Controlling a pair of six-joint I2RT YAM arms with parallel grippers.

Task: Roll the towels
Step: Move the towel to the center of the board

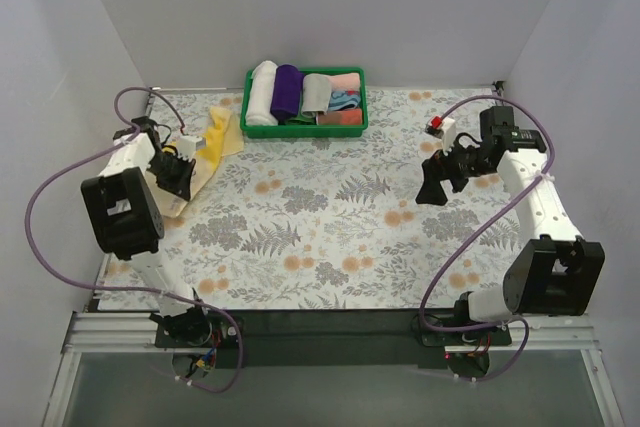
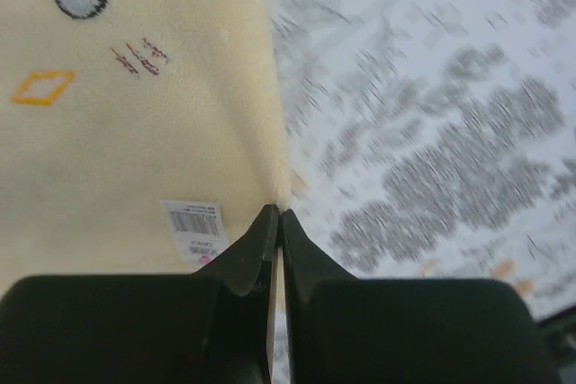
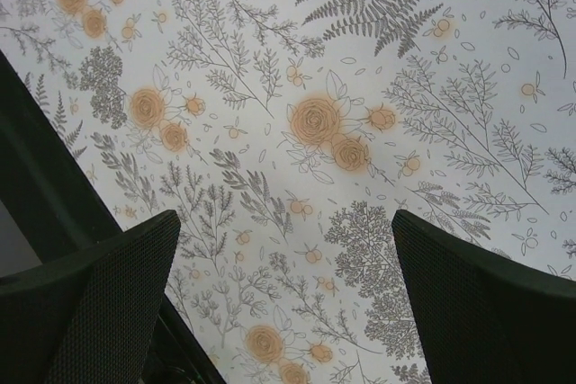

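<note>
While the top view shows both arms over a flowered tablecloth [image 1: 330, 207], your left wrist view shows the left gripper [image 2: 277, 222] pinched shut on the edge of the yellow towel [image 2: 135, 132]. It is soft, fleecy cloth with small printed marks and a barcode label [image 2: 193, 227]. The right gripper [image 3: 283, 222] hangs wide open above the print. The yellow towel lies at the table's left side, its long axis running near to far. Beyond it, the grey towel [image 1: 316, 97] sits rolled in a green basket [image 1: 305, 128].
</note>
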